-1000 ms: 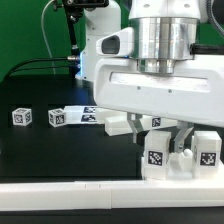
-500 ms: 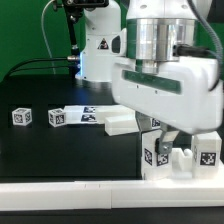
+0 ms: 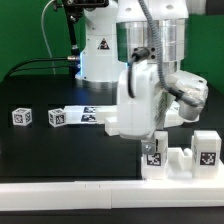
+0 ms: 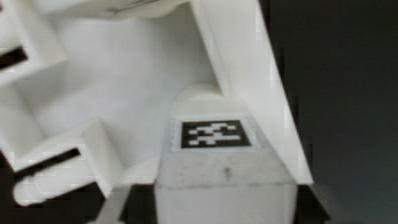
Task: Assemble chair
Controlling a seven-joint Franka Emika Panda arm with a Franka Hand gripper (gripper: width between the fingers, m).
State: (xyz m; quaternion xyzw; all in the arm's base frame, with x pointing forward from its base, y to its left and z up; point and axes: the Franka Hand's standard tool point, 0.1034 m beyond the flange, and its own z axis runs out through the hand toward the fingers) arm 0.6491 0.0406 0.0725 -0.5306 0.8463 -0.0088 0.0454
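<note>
The gripper [image 3: 150, 133] points down at the chair [image 3: 182, 158]. Its fingers stand partly open, closed on the chair's nearer post. In the wrist view a white block of the chair fills the lower middle of the picture, very close. It has a black-and-white tag [image 4: 214, 135] on its face, slanted white pieces beside it and a strip of black bench [image 4: 338, 90] past its edge.

The chair stands at the bench's [image 3: 60, 150] front edge, toward the corner on the exterior view's right, just behind a white rail [image 3: 60, 186] that runs along that edge. It shows two upright tagged posts with a lower piece between them. A loose white part [image 3: 112, 125] lies just behind the chair, partly covered by the gripper. Farther toward the exterior view's left lie the marker board [image 3: 88, 114], then a tagged cube [image 3: 57, 116] and a second cube [image 3: 20, 116] (these two well apart from the chair). The arm [image 3: 150, 45] rises from mid-bench.
</note>
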